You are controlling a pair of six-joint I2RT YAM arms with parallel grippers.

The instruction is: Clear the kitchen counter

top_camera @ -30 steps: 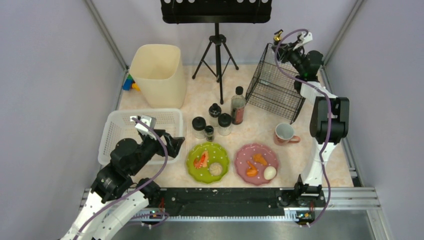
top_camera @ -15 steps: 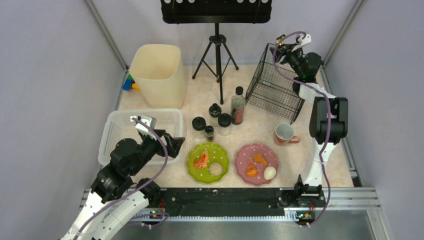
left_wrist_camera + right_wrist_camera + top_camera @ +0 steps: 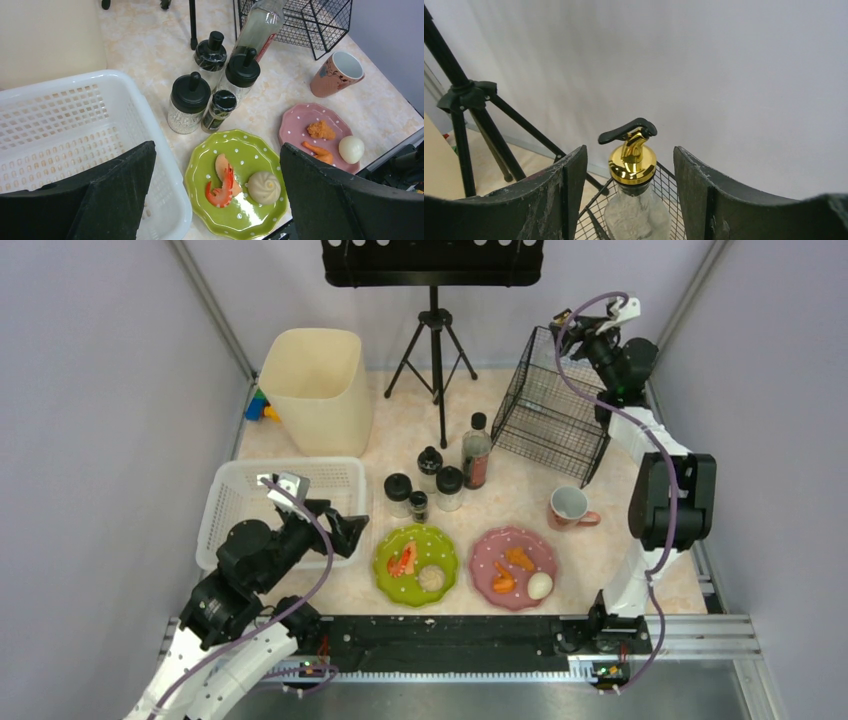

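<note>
The clear bottle (image 3: 634, 220) between the right fingers (image 3: 580, 332) is cut off by the lower edge of the right wrist view. Only its glass shoulders and its gold cap (image 3: 631, 162) with a curved black lever show. It stands inside the black wire rack (image 3: 545, 425) at 1 o'clock. Those fingers stand apart, with a gap on each side of the cap, touching nothing.

The inside of the tall cream bin (image 3: 315, 390) at 11 o'clock shows pale walls, but what, if anything, is in it cannot be made out. Bright toy pieces (image 3: 260, 408) sit half hidden behind its left side. A black tripod stand (image 3: 436, 350) at 12 o'clock is cut off at its perforated top plate.

The desk (image 3: 500, 505), pale pink with a marbled mottle, spreads from wall to wall and carries everything. A white slotted plastic basket (image 3: 235, 495) sits at 9 o'clock. The left fingers (image 3: 345, 530) hover over its near right corner, spread wide and holding nothing.

At the centre are three glass jars (image 3: 189, 105) with black knobbed lids, a small dark spice bottle (image 3: 217, 110) and a tall clear bottle with a red label (image 3: 476, 455).

At 6 o'clock a scalloped green dotted plate (image 3: 255, 155) holds a prawn (image 3: 222, 187), a pale round bun (image 3: 265, 187) and a pinkish slice (image 3: 220, 164). The pink dotted plate (image 3: 297, 127) just beside it holds a crumbed fried lump (image 3: 320, 130), an orange piece (image 3: 317, 150) and a smooth white egg (image 3: 351, 148). A terracotta mug (image 3: 337, 75) stands at 4 o'clock.
</note>
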